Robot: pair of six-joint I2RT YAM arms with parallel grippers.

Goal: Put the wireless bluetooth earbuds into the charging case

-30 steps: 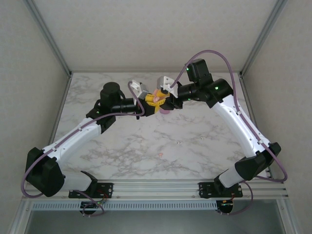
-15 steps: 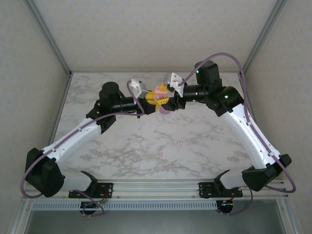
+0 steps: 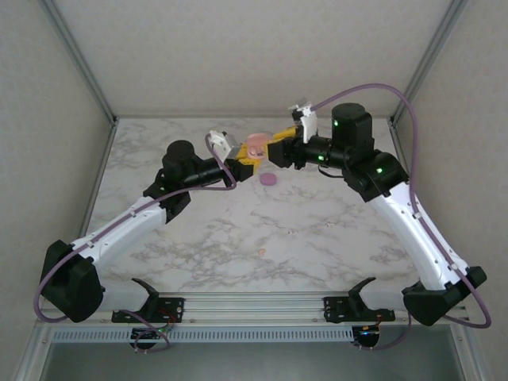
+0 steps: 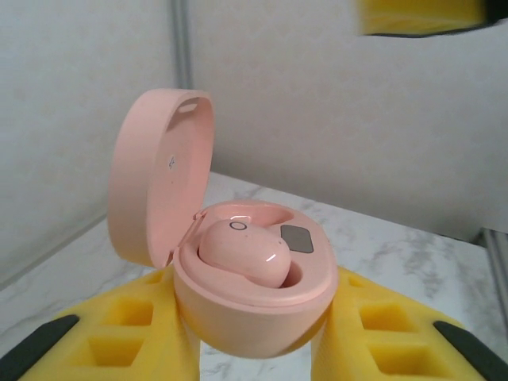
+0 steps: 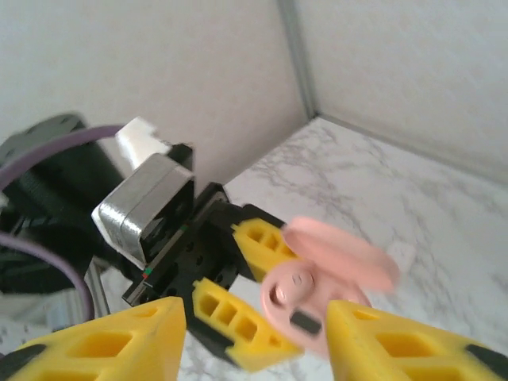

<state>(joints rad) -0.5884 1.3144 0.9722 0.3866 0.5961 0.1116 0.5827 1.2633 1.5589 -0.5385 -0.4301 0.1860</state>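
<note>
Left gripper (image 3: 243, 162) clamps the open pink case (image 4: 254, 311), a pink earbud (image 4: 242, 252) seated inside. Right gripper (image 5: 255, 346), jaws apart and empty, faces its rim, close by.

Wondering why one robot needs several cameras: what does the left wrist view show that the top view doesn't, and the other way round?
Left wrist view: inside the open pink case, lid up, one pink earbud lying in its well beside a grey patch. Top view: the left arm and right arm reaching toward each other over the marble table, where a small purple piece and a pinkish speck lie. Both: the left gripper holding the pink case up, the right gripper close by.
</note>
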